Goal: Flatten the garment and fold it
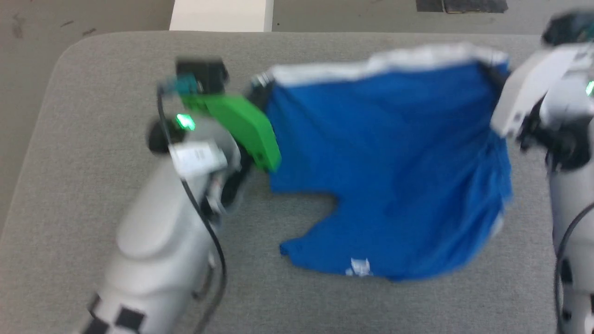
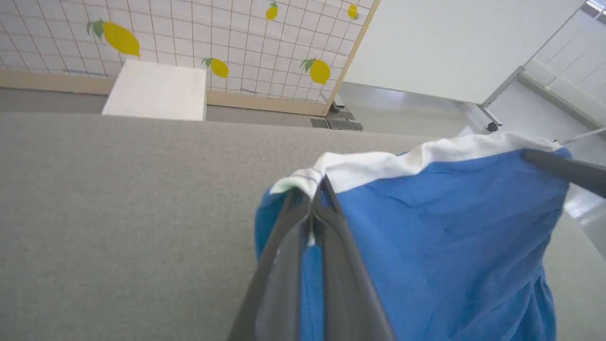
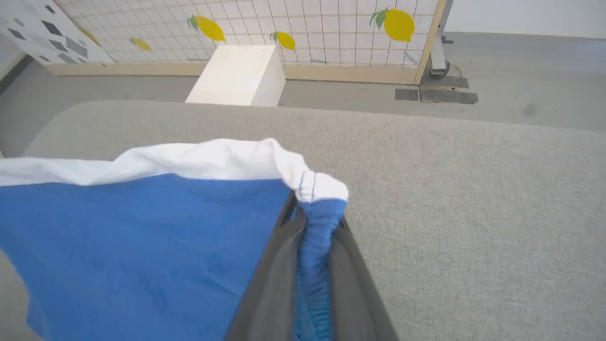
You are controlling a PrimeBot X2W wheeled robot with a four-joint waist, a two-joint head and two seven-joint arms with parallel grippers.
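The garment (image 1: 394, 167), bright blue shorts with a white band along the far edge, hangs stretched between my two grippers above the grey table (image 1: 93, 93), its lower part draping onto the surface. My left gripper (image 1: 260, 90) is shut on the garment's left white corner (image 2: 303, 182), with the dark fingers (image 2: 284, 251) pressed together over the cloth. My right gripper (image 1: 494, 74) is shut on the garment's right corner (image 3: 315, 189), bunched blue cloth (image 3: 315, 255) clamped between its fingers (image 3: 348, 279). A small white print (image 1: 358, 266) shows near the garment's near hem.
A white block (image 1: 222, 15) stands on the floor beyond the table's far edge. A tiled wall panel with yellow lemons (image 3: 331, 28) stands behind it. A dark floor plate (image 1: 461, 5) lies at the far right. Bare grey tabletop (image 1: 297, 306) lies on every side of the garment.
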